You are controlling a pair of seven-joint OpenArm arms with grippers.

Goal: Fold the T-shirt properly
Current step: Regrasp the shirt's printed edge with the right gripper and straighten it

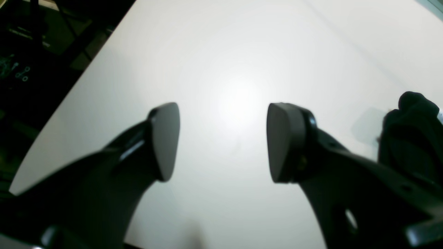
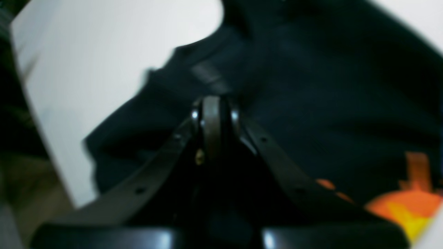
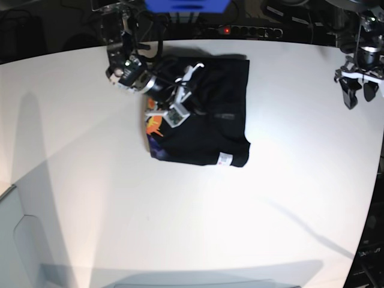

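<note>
Where hem lies, small white label [image 3: 225,158] – unreadable, T-shirt [image 3: 213,117] folded

The base view looks straight down from high above onto the white surface [image 3: 198,216]. The left wrist view sits just behind the left pincer [image 1: 223,141], well above bare surface. The right wrist view, blurred, rides behind the right pincer [image 2: 211,117], pressed near the T-shirt [image 3: 213,114], which both it and the base view show.
</note>
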